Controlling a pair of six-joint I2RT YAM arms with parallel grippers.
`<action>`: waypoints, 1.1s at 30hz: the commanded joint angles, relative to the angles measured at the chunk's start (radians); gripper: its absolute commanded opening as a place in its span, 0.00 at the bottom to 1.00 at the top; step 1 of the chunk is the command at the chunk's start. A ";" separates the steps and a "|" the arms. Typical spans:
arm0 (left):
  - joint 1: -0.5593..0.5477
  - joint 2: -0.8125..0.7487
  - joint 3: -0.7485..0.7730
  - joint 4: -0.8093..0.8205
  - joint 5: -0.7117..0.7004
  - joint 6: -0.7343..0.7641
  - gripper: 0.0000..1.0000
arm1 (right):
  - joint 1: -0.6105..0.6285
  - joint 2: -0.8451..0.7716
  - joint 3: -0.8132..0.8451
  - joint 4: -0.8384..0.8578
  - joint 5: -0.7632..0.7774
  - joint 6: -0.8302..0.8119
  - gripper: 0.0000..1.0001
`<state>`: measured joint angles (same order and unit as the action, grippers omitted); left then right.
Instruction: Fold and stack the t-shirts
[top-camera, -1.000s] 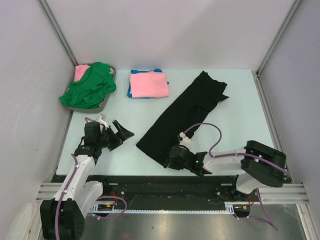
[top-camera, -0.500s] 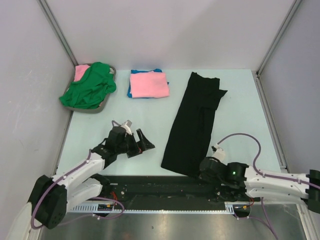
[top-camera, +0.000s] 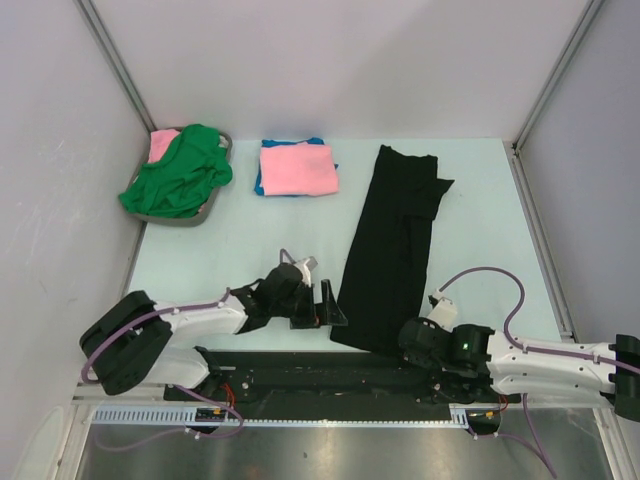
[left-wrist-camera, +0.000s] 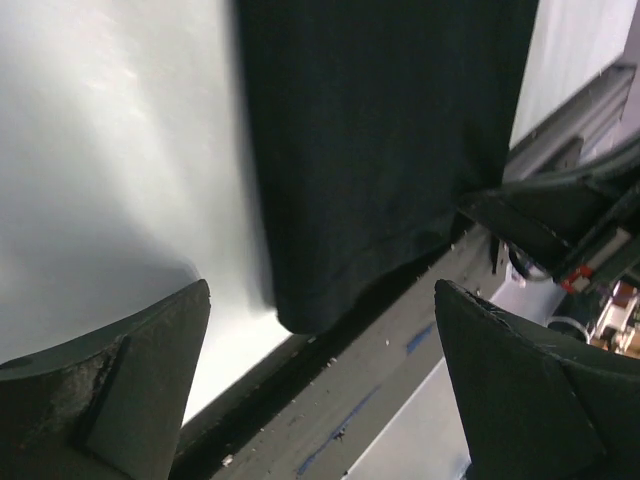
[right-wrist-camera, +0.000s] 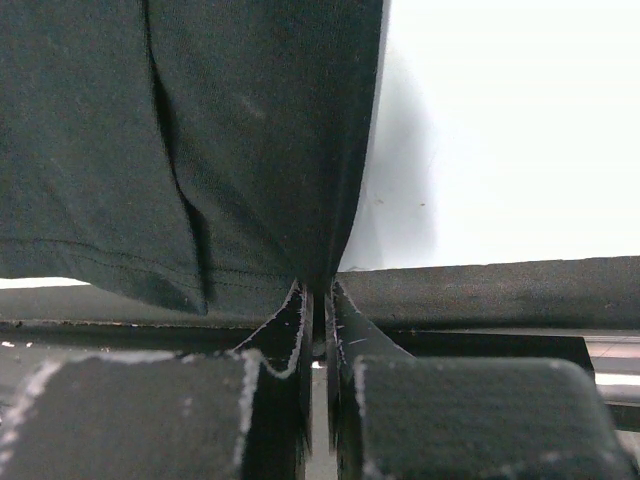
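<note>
The black t-shirt (top-camera: 395, 235) lies as a long narrow strip on the pale table, running from the back right to the near edge. My right gripper (top-camera: 400, 345) is shut on its near hem; the right wrist view shows the cloth (right-wrist-camera: 200, 130) pinched between the closed fingers (right-wrist-camera: 320, 292). My left gripper (top-camera: 332, 308) stands wide open just left of the strip's near left corner. In the left wrist view that corner (left-wrist-camera: 380, 150) shows between the spread fingers (left-wrist-camera: 322, 290), which hold nothing. A folded pink t-shirt (top-camera: 297, 168) rests on a blue one (top-camera: 261, 186). A green t-shirt (top-camera: 180, 170) is heaped in a basket.
The grey basket (top-camera: 190, 219) stands at the back left and also holds a bit of pink cloth (top-camera: 162, 143). The table's near edge and black rail (top-camera: 300, 365) run right under both grippers. Grey walls close in the left, back and right.
The right gripper pulled the black shirt's near end to the right, straightening the strip. The left arm swung right across the table to the strip's near left corner, still open.
</note>
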<state>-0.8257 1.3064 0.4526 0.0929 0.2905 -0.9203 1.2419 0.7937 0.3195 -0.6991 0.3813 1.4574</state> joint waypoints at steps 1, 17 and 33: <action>-0.059 0.031 -0.008 0.103 0.030 -0.037 1.00 | -0.001 0.012 -0.010 0.007 0.050 0.009 0.00; -0.072 0.152 -0.060 0.268 0.104 -0.054 0.59 | -0.009 -0.034 -0.010 -0.011 0.054 0.006 0.00; -0.151 -0.048 -0.140 0.262 0.001 -0.084 0.00 | 0.070 -0.080 0.046 -0.094 0.106 0.026 0.00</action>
<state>-0.9108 1.3678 0.3462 0.3710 0.3580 -0.9810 1.2591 0.7166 0.3202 -0.7452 0.4114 1.4555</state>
